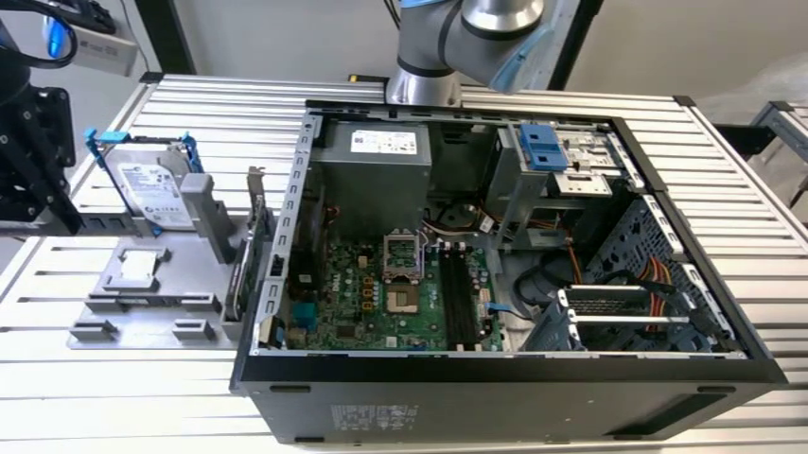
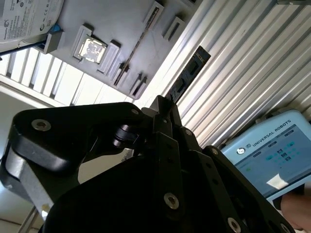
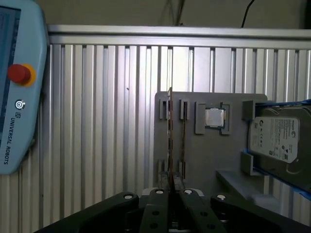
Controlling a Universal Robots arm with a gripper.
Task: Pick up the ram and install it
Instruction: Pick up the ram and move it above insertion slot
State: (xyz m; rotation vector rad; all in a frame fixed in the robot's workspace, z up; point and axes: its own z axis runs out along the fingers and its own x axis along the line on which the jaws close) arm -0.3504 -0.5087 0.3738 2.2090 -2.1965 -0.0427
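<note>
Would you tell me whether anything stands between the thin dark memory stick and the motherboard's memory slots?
The gripper holds the thin dark ram stick. The black memory slots lie uncovered in the open computer case, whose side wall rises between.

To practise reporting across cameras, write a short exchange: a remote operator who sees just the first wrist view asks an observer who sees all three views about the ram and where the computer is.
Operator: In the first wrist view a thin line runs out from the end effector. Is that the ram?
Observer: Yes. The second wrist view shows its flat side: a dark stick clamped near its middle between the fingertips.
Operator: Where is the computer?
Observer: In the exterior view, the open case stands at the exterior view's right of the grey tray.
</note>
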